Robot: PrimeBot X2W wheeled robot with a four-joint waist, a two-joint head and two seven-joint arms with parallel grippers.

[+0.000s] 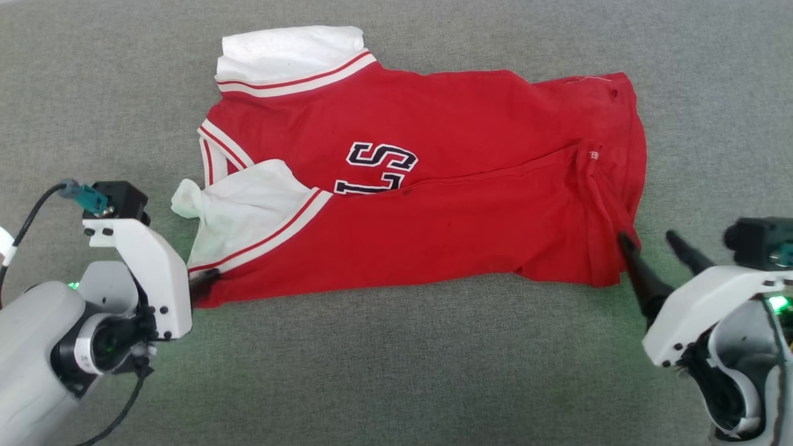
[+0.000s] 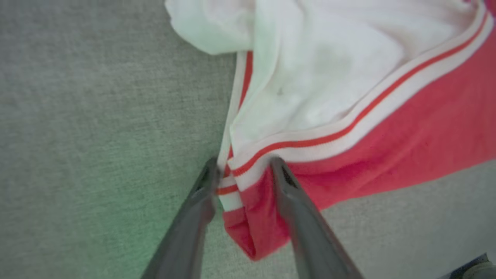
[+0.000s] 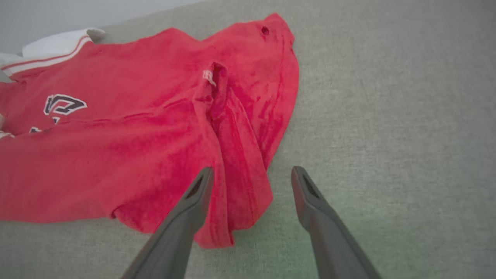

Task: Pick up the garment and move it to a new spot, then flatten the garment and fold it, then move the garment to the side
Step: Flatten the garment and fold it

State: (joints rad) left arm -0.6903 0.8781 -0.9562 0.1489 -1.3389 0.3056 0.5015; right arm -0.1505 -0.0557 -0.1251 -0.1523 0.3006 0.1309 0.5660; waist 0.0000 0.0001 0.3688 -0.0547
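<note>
1. Left tool (image 2: 244, 162) straddles the sleeve-side corner of the garment (image 1: 471, 111); I cannot tell if it is clamped.
2. Right tool (image 3: 252, 170), fingers apart, hovers at the hem corner.
3. Beyond both tools, the garment looks folded once on the table (image 1: 396, 371). More folding and the move aside are left.

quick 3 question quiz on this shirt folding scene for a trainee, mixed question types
1. True or false: the right gripper has its jaws wide open at the hem end of the garment.
2. Which part of the garment lies between the jaws of the left gripper?
A. the chest lettering
B. a corner with red-white striped trim, below a white sleeve
C. the far white sleeve
3. Short answer: what colour is the cloth surface that the garment lies on?

Key: 1 true; 2 B; 3 grey
</note>
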